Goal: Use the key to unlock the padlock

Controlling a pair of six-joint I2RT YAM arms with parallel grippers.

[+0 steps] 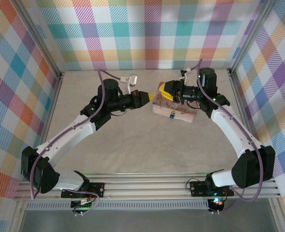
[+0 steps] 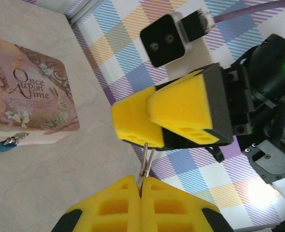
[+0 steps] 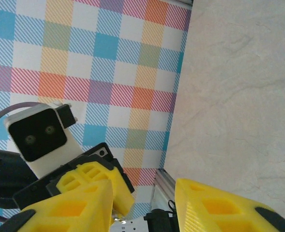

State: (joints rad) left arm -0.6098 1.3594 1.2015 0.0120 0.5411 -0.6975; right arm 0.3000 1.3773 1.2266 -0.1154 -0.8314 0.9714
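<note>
Key (image 2: 145, 162) — a thin, flat sliver of bright metal — juts from the pressed-together, hollow-celled yellow pads of the left tool (image 2: 140, 186), toward the spread right tool (image 1: 161, 92). Probable padlock (image 2: 7, 143), teal with a silver loop, hangs well clear of both, on the front of a storybook-style box (image 2: 31, 92). Risk: the shallow pinch may let the key twist or drop.

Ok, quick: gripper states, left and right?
Left gripper: closed on a thin metal piece; whether it is the key cannot be told.
Right gripper: open, gripping nothing.
</note>
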